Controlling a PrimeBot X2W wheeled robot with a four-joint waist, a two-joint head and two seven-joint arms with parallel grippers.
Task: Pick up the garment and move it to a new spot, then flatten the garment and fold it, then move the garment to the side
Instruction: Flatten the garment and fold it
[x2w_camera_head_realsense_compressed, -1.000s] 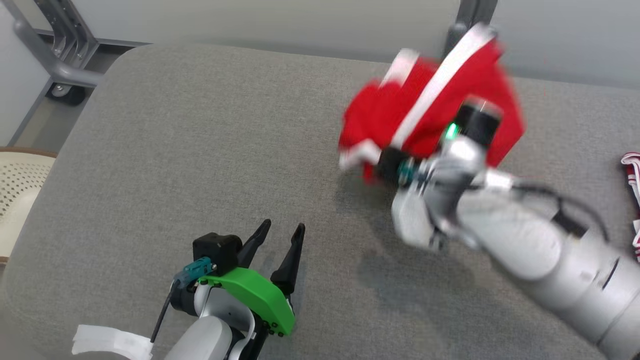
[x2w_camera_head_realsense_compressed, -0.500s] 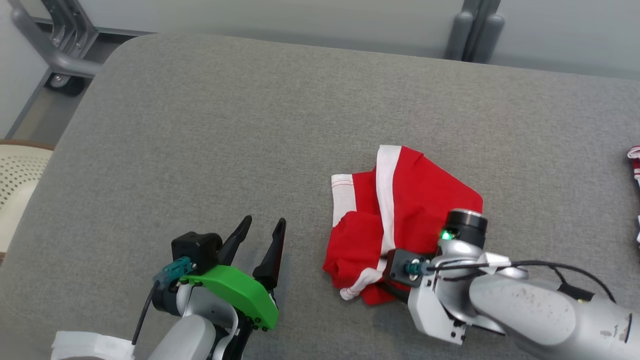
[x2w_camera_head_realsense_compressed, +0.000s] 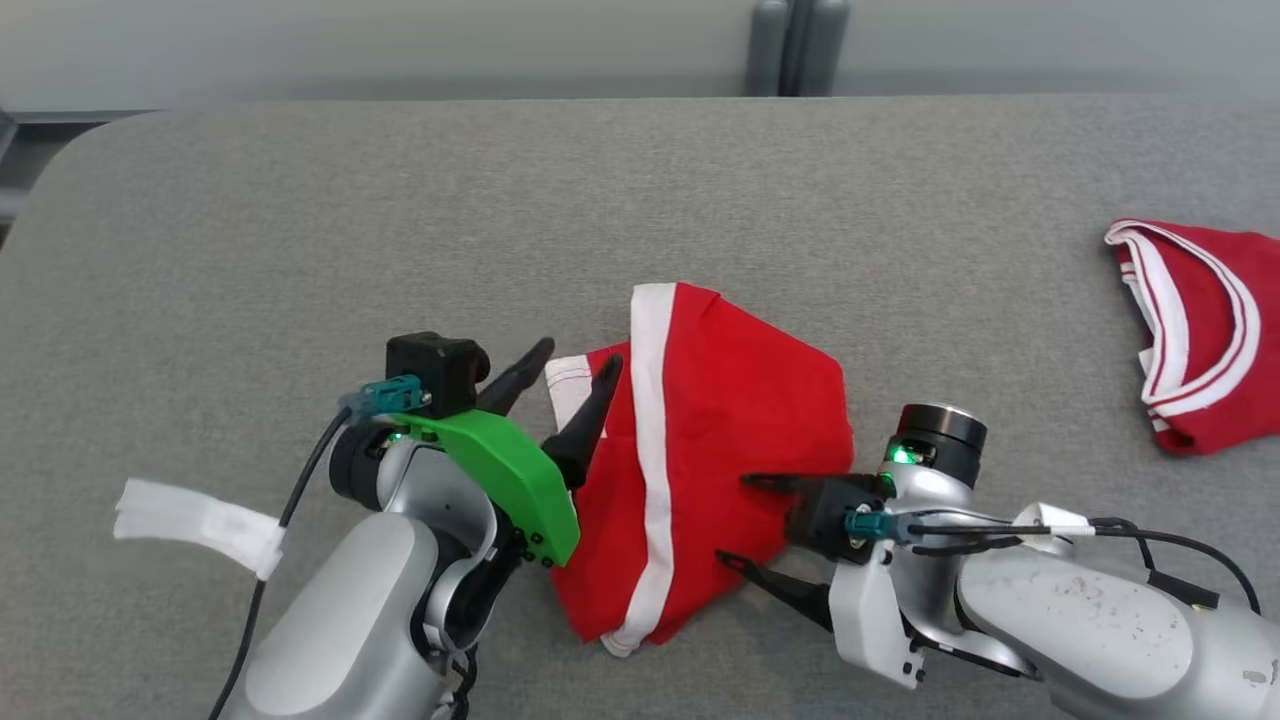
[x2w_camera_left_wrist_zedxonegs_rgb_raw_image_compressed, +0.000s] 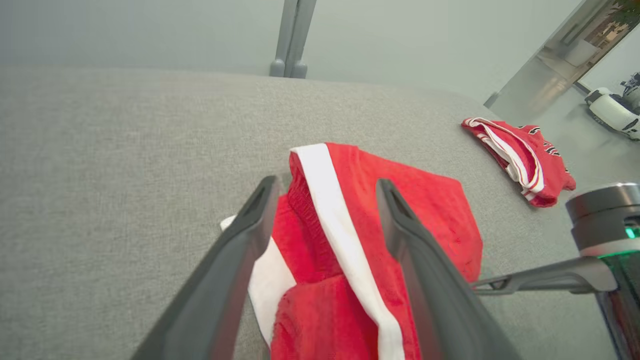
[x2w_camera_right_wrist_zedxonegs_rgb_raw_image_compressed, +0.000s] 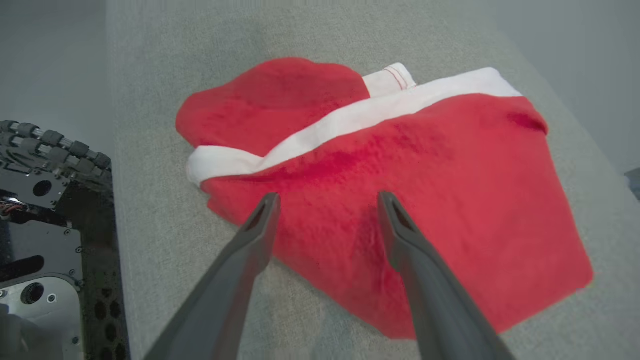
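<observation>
We find the red shorts (x2w_camera_head_realsense_compressed: 745, 420) crumpled on the grey table (x2w_camera_head_realsense_compressed: 300, 220), lying between both claws (white stripe (x2w_camera_head_realsense_compressed: 652, 440) running near to far): the left claw (x2w_camera_head_realsense_compressed: 578, 355) gapes over their left edge, the right claw (x2w_camera_head_realsense_compressed: 733, 518) at their near-right edge, both empty.

The left claw (x2w_camera_left_wrist_zedxonegs_rgb_raw_image_compressed: 326, 182), spread wide, points at the rumpled red-and-white garment (x2w_camera_left_wrist_zedxonegs_rgb_raw_image_compressed: 430, 210).

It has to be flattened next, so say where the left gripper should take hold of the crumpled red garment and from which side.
Probably the white-hemmed corner poking out of the red garment on its left edge. It sticks clear of the bunched folds, right by the open left gripper; come in from the left.
</observation>
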